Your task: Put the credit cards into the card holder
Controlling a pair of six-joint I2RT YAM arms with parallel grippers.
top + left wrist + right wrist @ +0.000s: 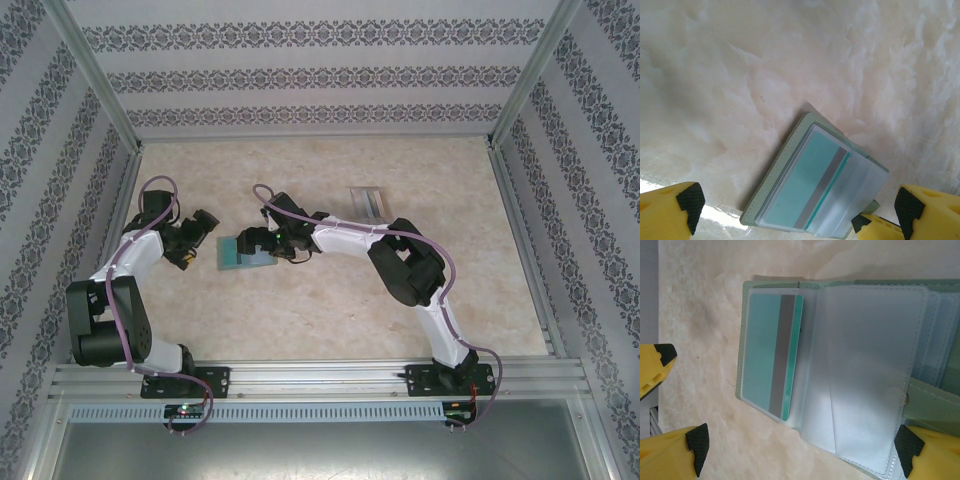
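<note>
The card holder (234, 253) lies open on the table between my two grippers. Its grey-green cover (771, 176) carries clear plastic sleeves. One teal credit card (807, 187) with a grey stripe sits inside the left sleeve (762, 355), its right edge showing. The wide sleeve (865, 370) beside it is see-through and holds nothing. My left gripper (799, 206) hovers open just left of the holder (200, 236). My right gripper (802, 452) stands open over the holder's right part (262, 243). Neither grips anything.
A clear plastic box (368, 203) stands behind the right arm, toward the back of the table. Patterned walls close in the table (330, 300) on three sides. A yellow finger of the other arm (875, 223) shows at the holder's lower right corner.
</note>
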